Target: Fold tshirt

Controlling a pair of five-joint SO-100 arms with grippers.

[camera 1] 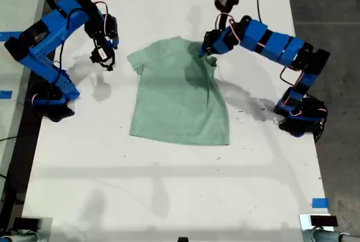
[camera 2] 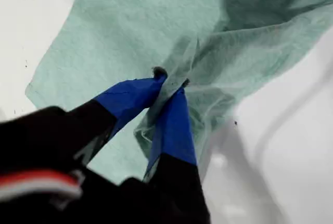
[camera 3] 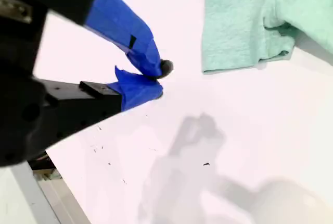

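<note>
The pale mint-green tshirt [camera 1: 174, 98] lies mostly flat in the middle of the white table [camera 1: 169, 186], neck toward the far edge. Its sleeve on the exterior view's right is bunched and lifted. My first gripper [camera 1: 207, 48] is shut on that raised cloth; the first wrist view shows its blue fingertips [camera 2: 156, 91] pinching a fold of the tshirt [camera 2: 130, 21]. My second gripper [camera 1: 106, 62] hangs over bare table off the sleeve on the exterior view's left. In the second wrist view it [camera 3: 158, 81] is shut on nothing, with the tshirt [camera 3: 239, 21] sleeve a short way off.
The arm bases stand at the exterior view's left [camera 1: 53, 98] and right [camera 1: 301, 115] table edges. Blue tape marks [camera 1: 319, 202] sit near the front right corner of the exterior view. Dark floor [camera 1: 337, 5] lies beyond the table's right edge there.
</note>
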